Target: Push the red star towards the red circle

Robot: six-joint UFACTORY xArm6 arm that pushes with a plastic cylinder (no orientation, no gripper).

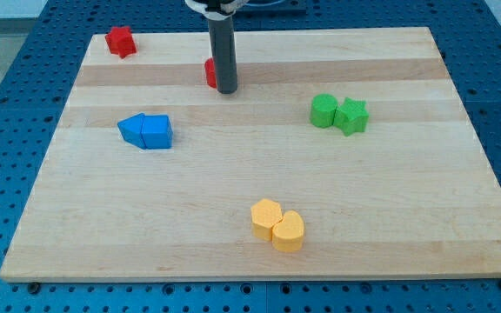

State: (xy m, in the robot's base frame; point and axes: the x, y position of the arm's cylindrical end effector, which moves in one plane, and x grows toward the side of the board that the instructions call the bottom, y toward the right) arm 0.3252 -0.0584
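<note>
The red star (121,41) lies at the board's top left corner. A red block (210,73), probably the red circle, is mostly hidden behind my rod, near the top middle. My tip (226,89) rests on the board just right of and touching or nearly touching that red block. The tip is far to the right of the red star.
Two blue blocks (145,131) lie together at the left middle. A green circle (323,110) and a green star (351,116) touch at the right. Two yellow blocks (277,225) lie together near the bottom middle. The wooden board (390,217) sits on a blue pegboard.
</note>
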